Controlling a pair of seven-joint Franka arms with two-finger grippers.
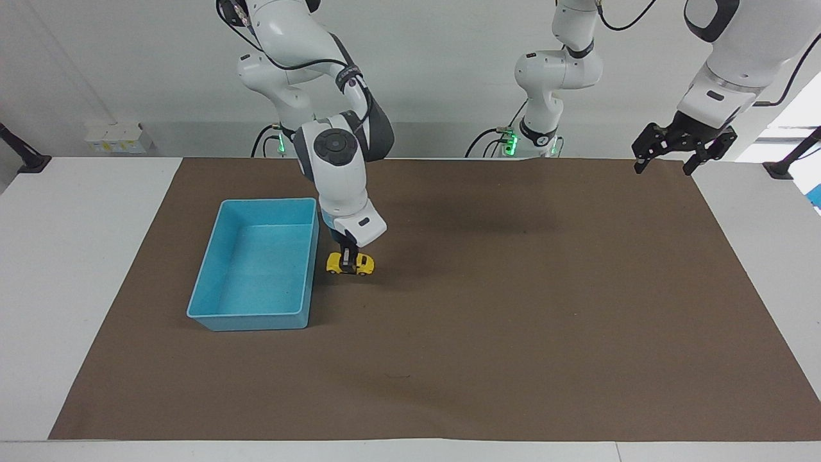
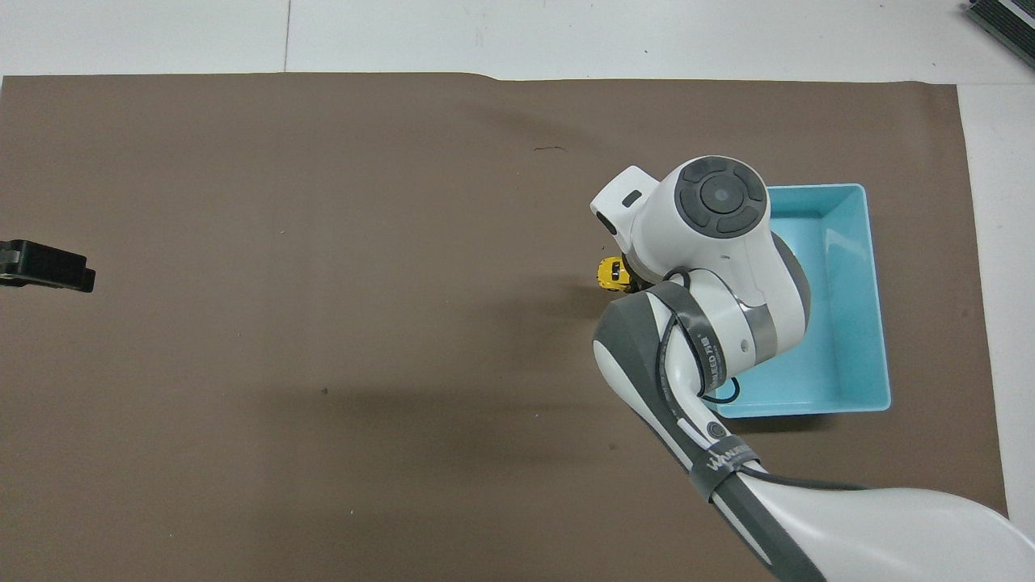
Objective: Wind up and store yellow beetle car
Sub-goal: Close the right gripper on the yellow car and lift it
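The yellow beetle car (image 1: 365, 264) is a tiny toy beside the blue bin (image 1: 249, 321), toward the middle of the table. My right gripper (image 1: 349, 265) comes down from above and is shut on the car, holding it just above the brown mat. In the overhead view the right wrist hides most of the car (image 2: 609, 274) and part of the bin (image 2: 880, 323). The bin holds nothing. My left gripper (image 1: 682, 156) waits raised and open over the middle of the mat's side edge at the left arm's end; it also shows in the overhead view (image 2: 50, 267).
A brown mat (image 1: 513, 321) covers most of the white table. A small dark mark (image 1: 396, 376) lies on the mat, farther from the robots than the car.
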